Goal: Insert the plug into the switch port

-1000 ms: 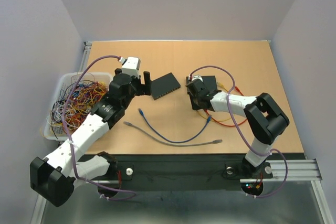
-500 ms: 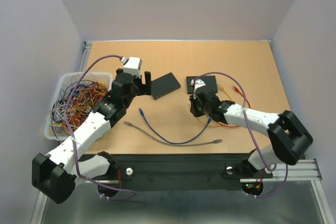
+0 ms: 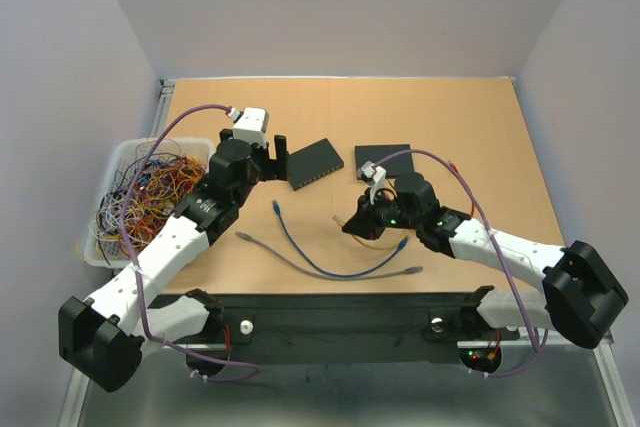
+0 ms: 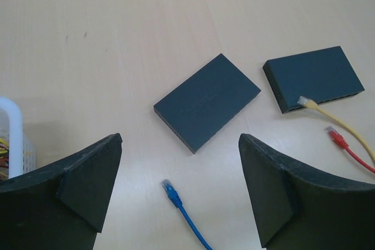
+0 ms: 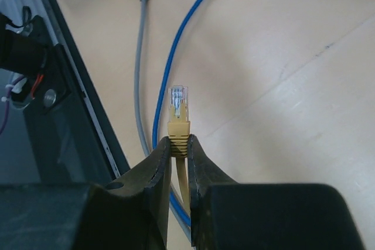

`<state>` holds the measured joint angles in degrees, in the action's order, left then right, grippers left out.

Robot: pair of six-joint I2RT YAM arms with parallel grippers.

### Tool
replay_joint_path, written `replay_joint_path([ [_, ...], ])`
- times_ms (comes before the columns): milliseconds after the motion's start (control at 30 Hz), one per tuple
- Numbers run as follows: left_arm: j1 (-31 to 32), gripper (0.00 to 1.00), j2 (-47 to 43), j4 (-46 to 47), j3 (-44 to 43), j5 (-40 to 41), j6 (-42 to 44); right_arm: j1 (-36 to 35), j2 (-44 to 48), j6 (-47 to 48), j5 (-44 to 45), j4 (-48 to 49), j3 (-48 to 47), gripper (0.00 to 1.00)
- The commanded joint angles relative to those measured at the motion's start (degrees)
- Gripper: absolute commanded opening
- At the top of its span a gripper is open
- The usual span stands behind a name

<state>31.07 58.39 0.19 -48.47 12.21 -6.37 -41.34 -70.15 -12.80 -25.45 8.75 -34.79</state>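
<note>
My right gripper (image 5: 179, 141) is shut on a yellow plug (image 5: 179, 106), whose clear tip sticks out past the fingertips. In the top view it (image 3: 352, 228) hovers over the table's near middle, apart from both switches. A dark switch (image 3: 316, 164) lies in front of my left gripper (image 3: 281, 153), and a second switch (image 3: 386, 158) lies to its right. My left gripper (image 4: 180, 141) is open and empty above the table, short of the first switch (image 4: 206, 100). Another yellow plug (image 4: 304, 101) rests at the second switch's (image 4: 313, 77) port edge.
A blue cable (image 3: 330, 269) and a grey cable (image 3: 300, 265) lie across the near table; both show under my right gripper, the blue (image 5: 176, 45) and the grey (image 5: 139, 57). A red plug (image 4: 334, 136) lies by the second switch. A white bin (image 3: 112, 169) of tangled cables stands at the left.
My right arm has swung from the second switch towards the near middle of the table, carrying the yellow plug. The left arm has barely moved.
</note>
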Motion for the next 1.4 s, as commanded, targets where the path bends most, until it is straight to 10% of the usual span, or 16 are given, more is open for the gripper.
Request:
replay_joint_path([
  [0, 0.0, 0.92, -0.6, 1.1, -1.7, 0.4, 1.4, -0.6, -0.2, 0.8, -7.9, 6.6, 0.1, 0.00],
  [933, -10.8, 0.96, 17.5, 3.1, -9.2, -9.4, -5.4, -0.6, -16.8, -2.2, 17.5, 1.3, -8.3, 0.01],
  [1367, -16.5, 0.94, 47.9, 1.5, -35.2, -31.4, -4.9, -0.8, -6.3, -8.7, 21.2, 0.2, 0.7, 0.00],
])
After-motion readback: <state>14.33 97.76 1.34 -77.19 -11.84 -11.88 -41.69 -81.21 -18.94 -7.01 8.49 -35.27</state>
